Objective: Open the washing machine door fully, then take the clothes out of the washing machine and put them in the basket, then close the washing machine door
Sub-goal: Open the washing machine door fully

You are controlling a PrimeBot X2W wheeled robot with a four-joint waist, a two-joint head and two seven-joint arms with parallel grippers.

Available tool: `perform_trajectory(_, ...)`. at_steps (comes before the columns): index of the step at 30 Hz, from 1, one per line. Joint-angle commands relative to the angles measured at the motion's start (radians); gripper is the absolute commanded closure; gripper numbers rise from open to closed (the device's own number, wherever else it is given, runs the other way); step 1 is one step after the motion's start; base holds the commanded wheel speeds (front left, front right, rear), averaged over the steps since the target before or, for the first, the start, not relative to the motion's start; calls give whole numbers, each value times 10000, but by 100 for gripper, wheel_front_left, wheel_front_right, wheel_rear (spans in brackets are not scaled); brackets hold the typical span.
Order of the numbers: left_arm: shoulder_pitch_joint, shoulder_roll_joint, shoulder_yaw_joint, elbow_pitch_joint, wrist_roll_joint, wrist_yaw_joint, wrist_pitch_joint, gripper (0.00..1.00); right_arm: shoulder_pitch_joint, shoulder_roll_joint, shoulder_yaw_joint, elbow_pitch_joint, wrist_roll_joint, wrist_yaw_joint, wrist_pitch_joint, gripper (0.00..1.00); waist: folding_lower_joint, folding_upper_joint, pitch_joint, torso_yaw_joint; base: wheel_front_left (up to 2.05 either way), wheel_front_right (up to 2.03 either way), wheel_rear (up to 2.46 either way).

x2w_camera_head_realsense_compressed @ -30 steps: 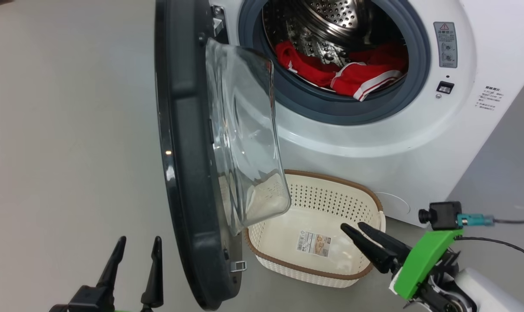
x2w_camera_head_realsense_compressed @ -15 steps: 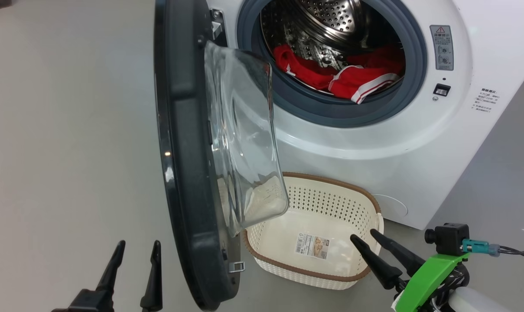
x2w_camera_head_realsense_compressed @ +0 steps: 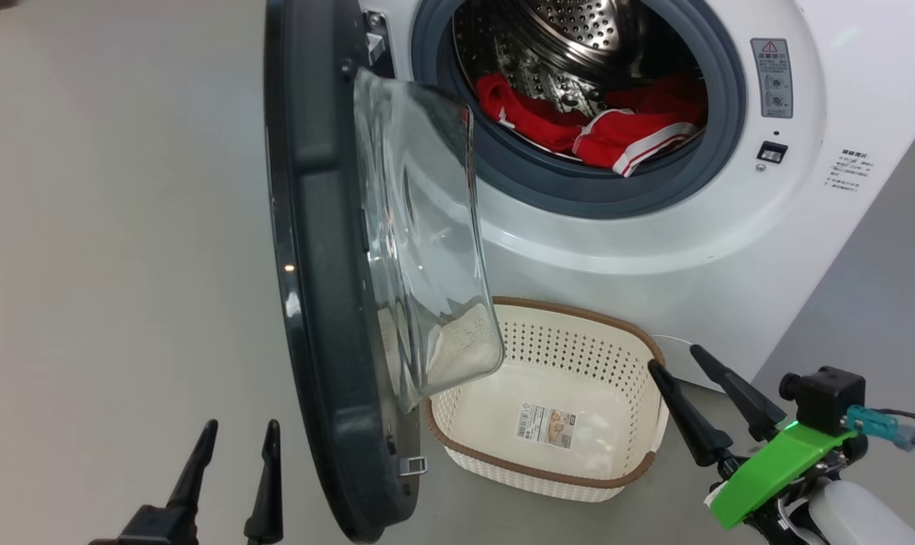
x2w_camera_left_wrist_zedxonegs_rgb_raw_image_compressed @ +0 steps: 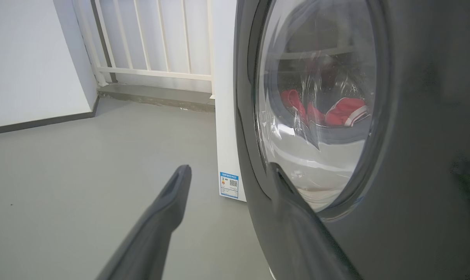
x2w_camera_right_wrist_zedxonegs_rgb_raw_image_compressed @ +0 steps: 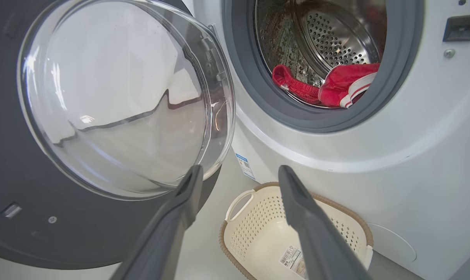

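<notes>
Washing machine door (x2w_camera_head_realsense_compressed: pixel 313 265) swung wide, red clothes (x2w_camera_head_realsense_compressed: pixel 616 140) heaped in the drum (x2w_camera_head_realsense_compressed: pixel 578 30)
Right tool (x2w_camera_head_realsense_compressed: pixel 673 357), spread wide and empty, hangs beside the basket (x2w_camera_head_realsense_compressed: pixel 563 348), fingers (x2w_camera_head_realsense_compressed: pixel 684 412) angled up at the washing machine (x2w_camera_head_realsense_compressed: pixel 654 250). I'd rise clear of the glass bowl (x2w_camera_head_realsense_compressed: pixel 427 227) and pinch the striped fold by the gasket (x2w_camera_head_realsense_compressed: pixel 548 193). Left tool (x2w_camera_head_realsense_compressed: pixel 243 425) sits low outside the door, spread, empty.

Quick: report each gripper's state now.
Left gripper: open, empty, near the washing machine door.
Right gripper: open, empty, near the basket.
</notes>
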Motion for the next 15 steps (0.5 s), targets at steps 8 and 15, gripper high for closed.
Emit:
perform_trajectory(8, -311, 156, 287, -256, 38, -19, -82, 0, 783, 604, -1096, -626, -1445, 16, -119, 0, 0, 0, 10, 60, 0, 0, 0)
perform_trajectory(15, -337, 156, 246, -258, 7, 11, -82, 0, 1212, 884, -1574, -675, -2193, 16, -119, 0, 0, 0, 59, 125, 0, 0, 0)
